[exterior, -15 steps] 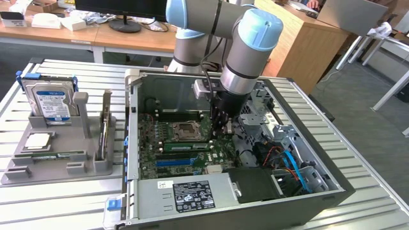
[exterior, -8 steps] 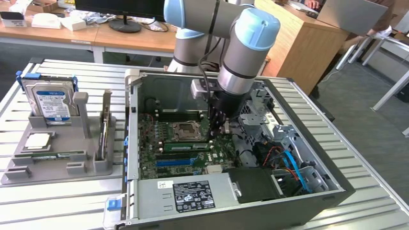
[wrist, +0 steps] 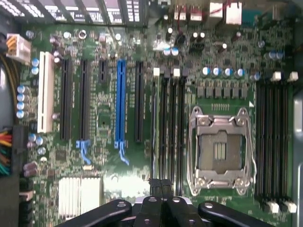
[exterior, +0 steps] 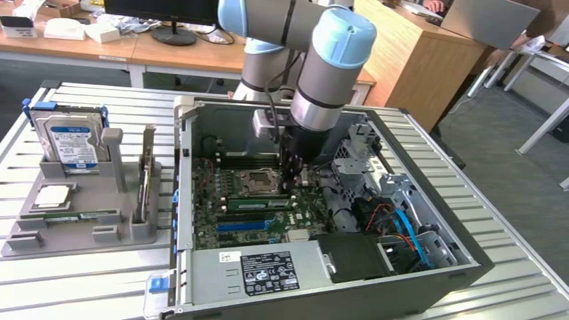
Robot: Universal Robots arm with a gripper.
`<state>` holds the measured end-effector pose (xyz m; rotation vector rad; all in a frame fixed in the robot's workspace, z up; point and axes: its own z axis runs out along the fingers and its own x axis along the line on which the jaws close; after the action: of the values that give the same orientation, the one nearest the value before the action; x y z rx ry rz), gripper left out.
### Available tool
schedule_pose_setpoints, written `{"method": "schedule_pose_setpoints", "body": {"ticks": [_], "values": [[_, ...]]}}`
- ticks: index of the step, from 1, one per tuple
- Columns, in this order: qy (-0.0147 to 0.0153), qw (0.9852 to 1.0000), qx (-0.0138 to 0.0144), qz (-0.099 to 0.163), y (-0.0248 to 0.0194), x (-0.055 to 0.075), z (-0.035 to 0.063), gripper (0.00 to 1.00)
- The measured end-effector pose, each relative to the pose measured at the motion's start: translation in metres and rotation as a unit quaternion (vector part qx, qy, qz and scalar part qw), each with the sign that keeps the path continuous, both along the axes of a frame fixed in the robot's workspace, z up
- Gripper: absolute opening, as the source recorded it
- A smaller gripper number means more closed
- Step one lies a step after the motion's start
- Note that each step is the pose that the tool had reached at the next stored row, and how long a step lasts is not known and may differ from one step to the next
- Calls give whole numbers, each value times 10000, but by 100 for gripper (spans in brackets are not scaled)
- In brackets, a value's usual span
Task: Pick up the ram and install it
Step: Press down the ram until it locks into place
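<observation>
One green ram (exterior: 258, 202) stands seated on edge in a motherboard slot inside the open computer case (exterior: 449, 283), next to the CPU socket (exterior: 258, 179). Just beyond it the claw (exterior: 292, 179) hangs clenched, nothing visible between its tips.

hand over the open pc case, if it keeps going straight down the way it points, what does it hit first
Probably the memory slots on the motherboard, beside the CPU socket. The shut hand points down at them; depth is hard to judge.
</observation>
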<state>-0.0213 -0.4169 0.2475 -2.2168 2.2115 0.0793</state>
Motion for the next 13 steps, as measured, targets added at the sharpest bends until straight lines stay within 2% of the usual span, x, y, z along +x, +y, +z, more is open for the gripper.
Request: {"method": "schedule_pose_setpoints", "body": {"ticks": [13], "values": [[-7,10000,0,-1,0,-288,0,10]]}}
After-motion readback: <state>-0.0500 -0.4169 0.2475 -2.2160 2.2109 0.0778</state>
